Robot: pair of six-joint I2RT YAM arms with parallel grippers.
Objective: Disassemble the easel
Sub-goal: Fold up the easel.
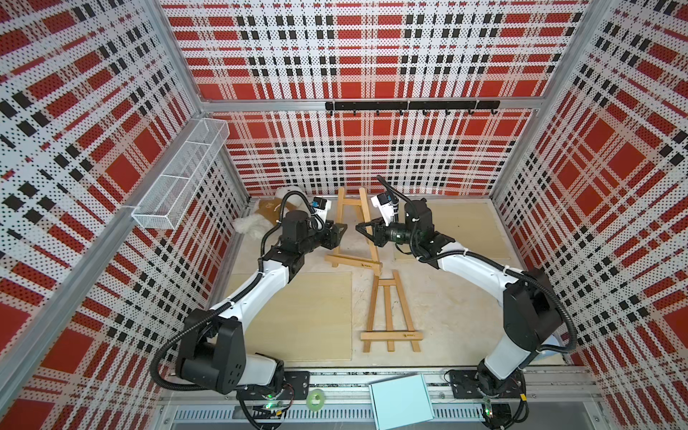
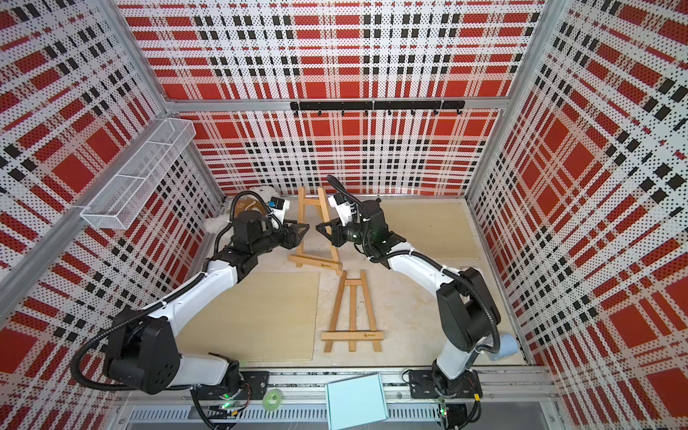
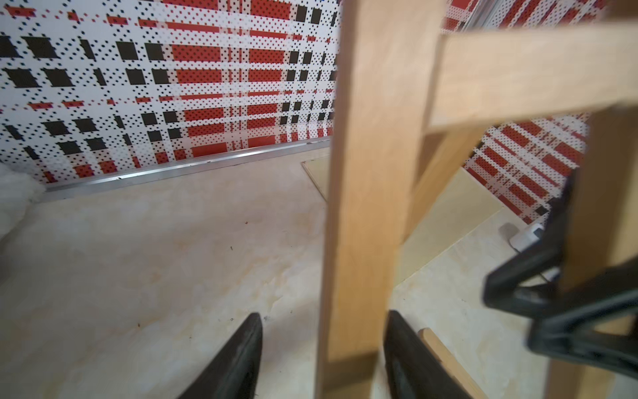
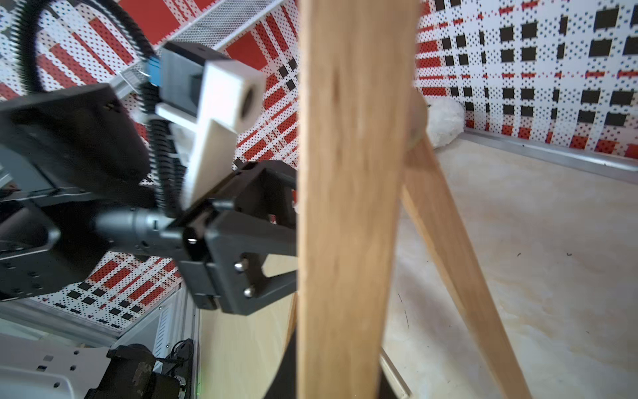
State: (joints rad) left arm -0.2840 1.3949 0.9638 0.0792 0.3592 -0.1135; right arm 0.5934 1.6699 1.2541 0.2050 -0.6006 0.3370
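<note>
- First, ignore the plush toy (image 1: 247,227) in the back left corner. It lies clear of the work.
- Your left gripper (image 1: 344,228) straddles the left front leg (image 3: 359,207) of the standing easel (image 1: 352,261), which stands at the back centre of the table. The jaws are apart, with a gap showing between one finger (image 3: 241,355) and the wood. Centre the leg before you close, so the pinch does not shove the frame sideways.
- Your right gripper (image 1: 358,227) looks clamped on the right front leg (image 4: 348,207). Treat it as the anchor. I judge any pull should come from one arm only.
- Lift little: the flat easel (image 1: 389,316) lies just in front, its tip close by the standing one's right foot. Whether they touch, I cannot tell.
</note>
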